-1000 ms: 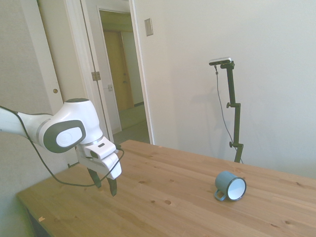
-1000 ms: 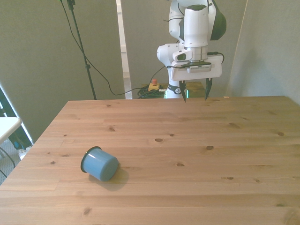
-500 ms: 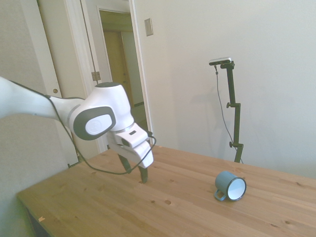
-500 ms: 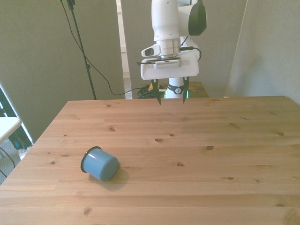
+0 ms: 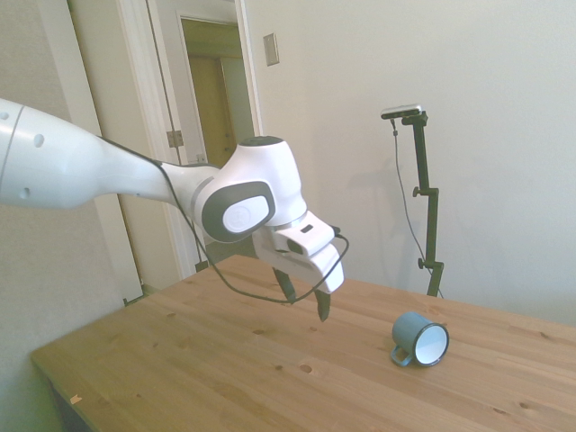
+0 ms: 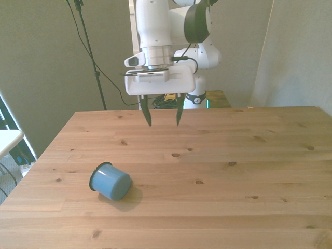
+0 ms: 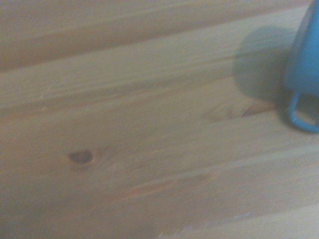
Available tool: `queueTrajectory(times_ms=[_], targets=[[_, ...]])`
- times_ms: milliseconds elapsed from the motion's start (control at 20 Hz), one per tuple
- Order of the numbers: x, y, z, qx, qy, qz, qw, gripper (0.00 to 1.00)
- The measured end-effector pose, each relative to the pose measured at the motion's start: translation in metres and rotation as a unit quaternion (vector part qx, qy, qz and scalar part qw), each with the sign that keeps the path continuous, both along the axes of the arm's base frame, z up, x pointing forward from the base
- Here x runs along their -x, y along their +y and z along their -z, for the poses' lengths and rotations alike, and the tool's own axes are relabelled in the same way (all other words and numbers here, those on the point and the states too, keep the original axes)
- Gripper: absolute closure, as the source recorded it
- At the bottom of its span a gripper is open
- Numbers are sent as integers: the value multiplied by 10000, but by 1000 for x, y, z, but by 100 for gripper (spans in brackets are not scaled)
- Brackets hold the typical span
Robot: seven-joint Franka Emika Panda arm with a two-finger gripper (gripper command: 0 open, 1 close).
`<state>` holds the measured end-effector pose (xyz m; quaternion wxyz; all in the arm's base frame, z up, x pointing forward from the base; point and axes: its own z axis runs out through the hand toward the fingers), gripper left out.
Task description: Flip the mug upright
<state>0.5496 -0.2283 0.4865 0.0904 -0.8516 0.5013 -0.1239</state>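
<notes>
A small teal-blue mug [image 6: 110,182] lies on its side on the wooden desk [image 6: 233,192], near the front view's left and toward the near edge. Its long axis runs roughly level with the desk top, slanting across the boards. In the front view the closed base faces the viewer and the dark-rimmed mouth points away toward the front view's left; the side view shows the white inside [image 5: 432,342]. The handle [image 5: 400,357] seems to rest low against the wood, though the blurred wrist view only catches it at the frame's edge. Farther back, the white arm's gripper [image 6: 162,115] hangs above the desk, well apart from the mug, fingers [image 6: 147,115] spread and holding nothing. The flip has not begun: reaching, grasping and turning upright all remain.
</notes>
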Motion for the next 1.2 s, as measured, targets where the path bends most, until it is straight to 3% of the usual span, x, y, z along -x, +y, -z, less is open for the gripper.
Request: queueTrajectory(times_ms=[250, 450, 500, 650, 900, 1200], targets=[[-18, -104, 1, -383, -229, 405, 9982, 0], [-34, -156, 15, -780, -316, 641, 9944, 0], [-52, -171, 20, -804, -296, 609, 9945, 0], [-59, -178, 18, -846, -312, 579, 9942, 0], [-70, -210, 43, -1214, -363, 661, 9897, 0], [-90, -202, 68, -1649, -259, 456, 9849, 0]])
